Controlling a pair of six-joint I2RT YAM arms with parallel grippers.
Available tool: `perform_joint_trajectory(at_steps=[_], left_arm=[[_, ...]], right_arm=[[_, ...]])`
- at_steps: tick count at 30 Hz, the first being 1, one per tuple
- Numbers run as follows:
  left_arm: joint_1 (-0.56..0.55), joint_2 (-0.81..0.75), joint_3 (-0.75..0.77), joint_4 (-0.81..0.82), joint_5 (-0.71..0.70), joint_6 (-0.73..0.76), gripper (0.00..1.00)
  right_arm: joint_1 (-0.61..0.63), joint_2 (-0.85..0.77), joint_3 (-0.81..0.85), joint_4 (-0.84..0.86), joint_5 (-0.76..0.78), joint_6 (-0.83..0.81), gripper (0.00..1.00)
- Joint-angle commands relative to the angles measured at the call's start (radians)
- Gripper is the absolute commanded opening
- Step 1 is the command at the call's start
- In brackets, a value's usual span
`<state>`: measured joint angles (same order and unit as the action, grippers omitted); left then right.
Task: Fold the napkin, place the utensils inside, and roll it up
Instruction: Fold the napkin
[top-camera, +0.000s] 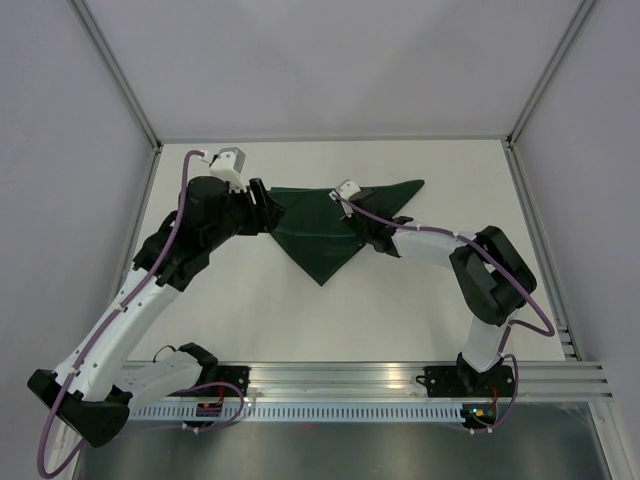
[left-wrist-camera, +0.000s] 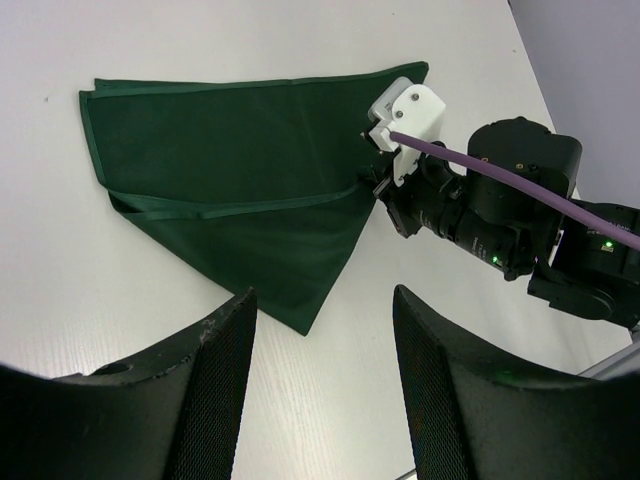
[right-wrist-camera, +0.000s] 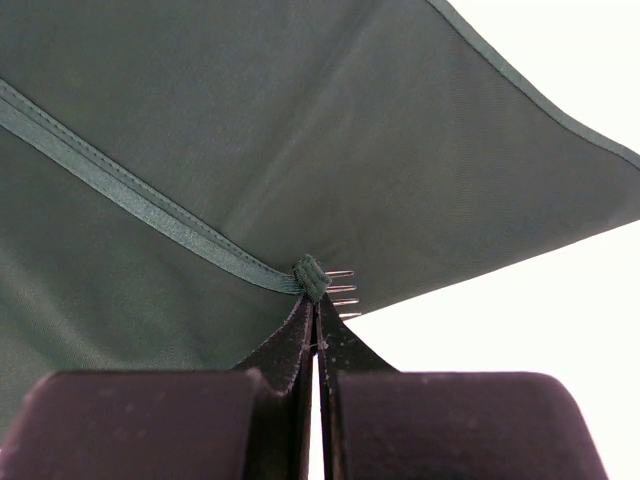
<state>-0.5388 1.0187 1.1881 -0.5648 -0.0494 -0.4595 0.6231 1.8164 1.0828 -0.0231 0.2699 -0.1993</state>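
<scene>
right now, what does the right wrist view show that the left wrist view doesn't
Only the right wrist view: the right hand shut on the hem of the napkin, with thin metal prongs beside the pinch; I cannot tell what they belong to.
Only the left wrist view: the napkin's whole folded outline, the right arm with its purple cable at the cloth's right side, and the left hand open, holding nothing.
Both: the dark green napkin and its hem on the white table.
</scene>
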Motion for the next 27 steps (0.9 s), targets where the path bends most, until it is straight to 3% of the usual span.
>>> perform_joint_trajectory(at_steps=[1,9,11,15,18,23,27], left_arm=[[-0.001,-0.005,-0.007,0.045,0.017,-0.039,0.62],[-0.001,-0.003,-0.028,0.062,0.031,-0.047,0.62],[-0.001,-0.005,-0.033,0.062,0.031,-0.047,0.62],[-0.001,-0.005,-0.033,0.063,0.034,-0.047,0.62],[-0.001,-0.002,-0.030,0.063,0.037,-0.045,0.62],[-0.001,-0.002,-0.036,0.063,0.037,-0.041,0.63],[-0.001,0.000,-0.035,0.063,0.039,-0.038,0.63]], right_arm=[[-0.008,0.011,0.042,-0.006,0.011,0.009,0.01],[-0.052,0.027,0.062,-0.034,-0.021,0.018,0.13],[-0.059,0.020,0.072,-0.044,-0.041,0.020,0.22],[-0.089,0.006,0.111,-0.098,-0.081,0.037,0.51],[-0.141,0.009,0.193,-0.168,-0.147,0.073,0.64],[-0.270,0.041,0.291,-0.262,-0.315,0.175,0.64],[-0.440,0.121,0.393,-0.336,-0.446,0.280,0.63]])
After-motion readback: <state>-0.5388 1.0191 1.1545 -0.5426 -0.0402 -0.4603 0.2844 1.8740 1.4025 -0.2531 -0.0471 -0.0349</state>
